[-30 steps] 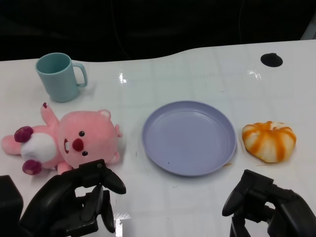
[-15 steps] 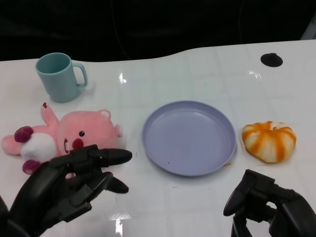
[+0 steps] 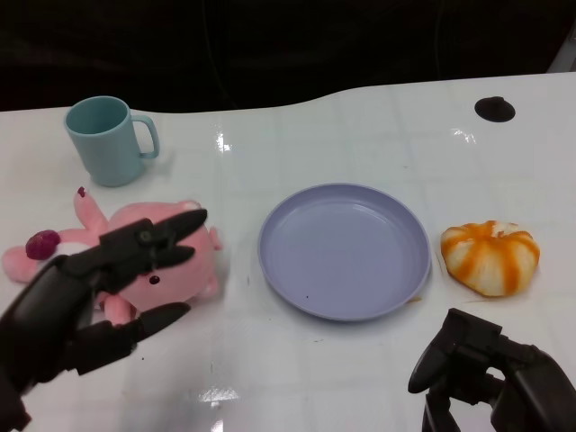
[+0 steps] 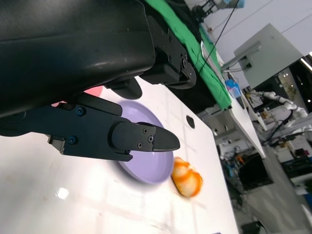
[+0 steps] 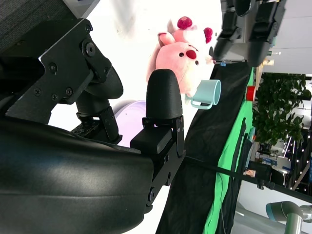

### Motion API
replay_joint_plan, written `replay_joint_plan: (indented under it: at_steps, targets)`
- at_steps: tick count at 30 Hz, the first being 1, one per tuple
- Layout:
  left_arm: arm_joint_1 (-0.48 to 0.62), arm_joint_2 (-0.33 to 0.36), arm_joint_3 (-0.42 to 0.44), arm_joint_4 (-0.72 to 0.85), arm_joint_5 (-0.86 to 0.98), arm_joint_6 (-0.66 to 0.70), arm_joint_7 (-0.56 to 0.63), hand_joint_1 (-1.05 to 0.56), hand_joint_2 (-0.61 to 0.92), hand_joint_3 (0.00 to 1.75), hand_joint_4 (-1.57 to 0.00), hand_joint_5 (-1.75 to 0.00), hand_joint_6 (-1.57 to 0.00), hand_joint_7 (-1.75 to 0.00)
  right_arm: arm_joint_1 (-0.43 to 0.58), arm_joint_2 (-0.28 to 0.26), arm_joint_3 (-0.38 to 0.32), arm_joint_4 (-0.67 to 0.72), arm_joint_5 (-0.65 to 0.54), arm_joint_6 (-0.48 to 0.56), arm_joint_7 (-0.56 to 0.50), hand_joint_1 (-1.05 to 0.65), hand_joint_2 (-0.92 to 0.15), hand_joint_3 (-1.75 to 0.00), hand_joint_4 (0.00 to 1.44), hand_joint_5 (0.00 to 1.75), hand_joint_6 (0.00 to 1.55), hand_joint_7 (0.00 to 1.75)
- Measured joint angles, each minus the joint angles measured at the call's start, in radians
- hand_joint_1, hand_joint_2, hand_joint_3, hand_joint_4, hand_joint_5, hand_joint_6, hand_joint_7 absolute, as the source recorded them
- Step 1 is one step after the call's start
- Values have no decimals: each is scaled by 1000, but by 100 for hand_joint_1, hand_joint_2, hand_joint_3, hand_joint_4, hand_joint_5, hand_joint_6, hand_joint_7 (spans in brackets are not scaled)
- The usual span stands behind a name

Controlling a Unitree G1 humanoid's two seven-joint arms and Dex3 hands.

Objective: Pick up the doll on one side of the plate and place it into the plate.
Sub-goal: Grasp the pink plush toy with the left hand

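Starting at your left in the head view, the left hand [image 3: 85,301] hangs over the doll [image 3: 184,265] with its black fingers [image 3: 153,241] spread wide and nothing held; whether any fingertip touches the plush you cannot tell from here. The doll is a soft pink plush animal with dark red paws, lying on the white table [image 3: 360,135] just left of the plate [image 3: 345,249], apart from its rim. Behind it stands a smooth teal mug [image 3: 110,139], upright, handle toward the plate.

The right wrist view gives you what the head view hides: the doll's face [image 5: 183,58] uncovered, with the left hand's fingers [image 5: 229,29] seen above it and the mug [image 5: 207,95] beside it. The left wrist view shows only a sliver of pink behind its own hand, but it does show the plate [image 4: 141,165] and the orange bun [image 4: 186,178] beyond one outstretched finger [image 4: 141,141].

The plate is a round, shallow, glossy lavender dish at the centre, with nothing in it. To its right, close to the rim, sits a rounded bun [image 3: 490,256], white with orange stripes.

At your lower right, the right hand [image 3: 490,378] rests low with fingers curled inward around nothing
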Motion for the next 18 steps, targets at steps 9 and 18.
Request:
replay_joint_plan:
  at_steps: [9, 18]
  targets:
    - [-57, 84, 26, 5, 225, -38, 92, -66, 92, 3, 0, -54, -27, 0, -1, 0, -4, -1, 5, 0, 1, 8, -41, -135, 68, 175, 61, 152]
    - [-88, 213, 28, 0, 498, 2, 129, -69, 92, 3, 0, -31, -15, -1, 2, 0, -4, -2, 3, 0, 1, 10, -43, -136, 68, 175, 61, 152]
